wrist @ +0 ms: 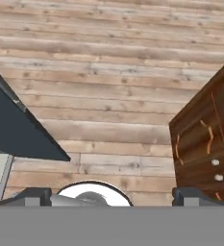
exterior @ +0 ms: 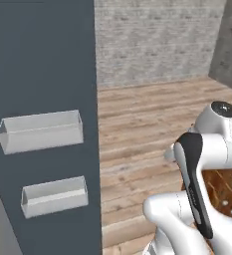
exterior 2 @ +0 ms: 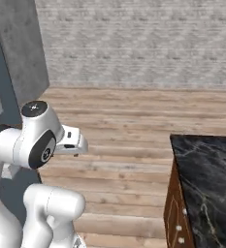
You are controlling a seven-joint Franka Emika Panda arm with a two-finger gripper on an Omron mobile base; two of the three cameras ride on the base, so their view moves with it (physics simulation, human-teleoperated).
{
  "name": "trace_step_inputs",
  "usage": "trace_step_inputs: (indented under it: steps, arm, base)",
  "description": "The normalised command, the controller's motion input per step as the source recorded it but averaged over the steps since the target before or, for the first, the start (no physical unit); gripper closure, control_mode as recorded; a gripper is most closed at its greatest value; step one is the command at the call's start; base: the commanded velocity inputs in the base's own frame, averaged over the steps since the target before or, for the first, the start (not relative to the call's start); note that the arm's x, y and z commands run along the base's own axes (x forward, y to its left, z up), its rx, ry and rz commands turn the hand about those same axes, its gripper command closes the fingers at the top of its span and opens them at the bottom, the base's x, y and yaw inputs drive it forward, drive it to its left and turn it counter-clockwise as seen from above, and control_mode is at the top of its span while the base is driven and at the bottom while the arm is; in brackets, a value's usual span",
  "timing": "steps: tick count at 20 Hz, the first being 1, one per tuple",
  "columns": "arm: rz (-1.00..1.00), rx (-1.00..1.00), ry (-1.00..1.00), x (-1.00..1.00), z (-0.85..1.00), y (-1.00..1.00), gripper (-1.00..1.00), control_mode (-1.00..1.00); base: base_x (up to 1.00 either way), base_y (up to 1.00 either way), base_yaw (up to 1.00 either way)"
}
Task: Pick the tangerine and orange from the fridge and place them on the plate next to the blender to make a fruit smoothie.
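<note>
At nine o'clock in the left base view, the open door of the fridge (exterior: 43, 74) is seen as a broad slate-grey panel, and two pale grey door bins are fixed to its inner face: an upper bin (exterior: 40, 131) and a lower bin (exterior: 54, 196), the lower set slightly toward four o'clock of the upper. Both bins appear hollow from this side, though their insides cannot be fully checked.

A wooden plank floor (exterior: 147, 129) is spread from the centre toward three o'clock, and a grey brick wall (exterior: 152, 40) is seen at twelve o'clock. In the right base view, a dark marble counter (exterior 2: 209, 179) on a brown wooden cabinet (exterior 2: 175, 213) is placed at four o'clock.

In the hand view, the gripper (wrist: 111, 196) is pointed down at the floor, with its two dark fingertips (wrist: 34, 196) set wide apart at six o'clock and nothing held between them. The fridge door's dark edge is shown at nine o'clock there, and the brown cabinet at three o'clock.
</note>
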Motion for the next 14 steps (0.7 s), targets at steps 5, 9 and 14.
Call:
trace_step_inputs:
  steps: [5, 9, 14]
  arm:
    - [0.0, 0.0, 0.0, 0.0, 0.0, 0.0, -1.0, 1.0]
    - [0.0, 0.0, 0.0, 0.0, 0.0, 0.0, -1.0, 1.0]
    - [0.0, 0.0, 0.0, 0.0, 0.0, 0.0, -1.0, 1.0]
  base:
    - [-0.25, -0.29, 0.94]
    - [-0.71, -0.26, 0.95]
    - [0.01, 0.0, 0.94]
